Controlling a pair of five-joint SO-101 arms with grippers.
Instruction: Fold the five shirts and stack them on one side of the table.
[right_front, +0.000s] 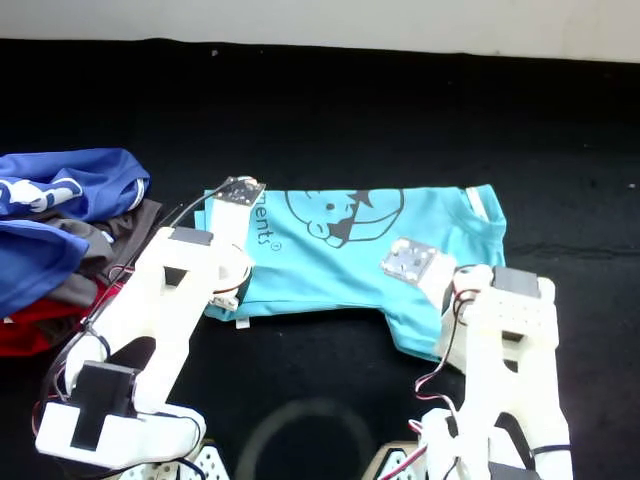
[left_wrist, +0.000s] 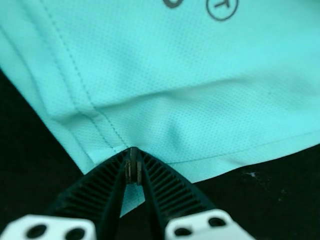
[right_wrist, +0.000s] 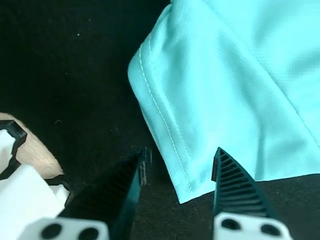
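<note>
High view: a turquoise shirt (right_front: 340, 270) lies folded in half lengthwise, print side up, in the middle of the black table (right_front: 400, 110), one sleeve pointing toward the near edge. Two white arms bend over it from the front, the left arm (right_front: 165, 310) at the shirt's left edge and the right arm (right_front: 505, 330) beside the near sleeve. At the table's left edge sits a loose pile of shirts (right_front: 70, 240), unfolded, with a blue shirt (right_front: 60, 190) on top, dark cloth under it and a red shirt (right_front: 30, 330) at the bottom; the pile lies just beside the turquoise shirt.

In the left wrist view, the left gripper (left_wrist: 133, 169) has its jaws pressed together on the stitched hem of the turquoise shirt (left_wrist: 190, 100), pinching a small fold of cloth at the tips.

In the right wrist view, the right gripper (right_wrist: 181, 152) stands with jaws wide apart above the table, a hemmed corner of the turquoise shirt (right_wrist: 225, 90) lying between them, unpinched.
</note>
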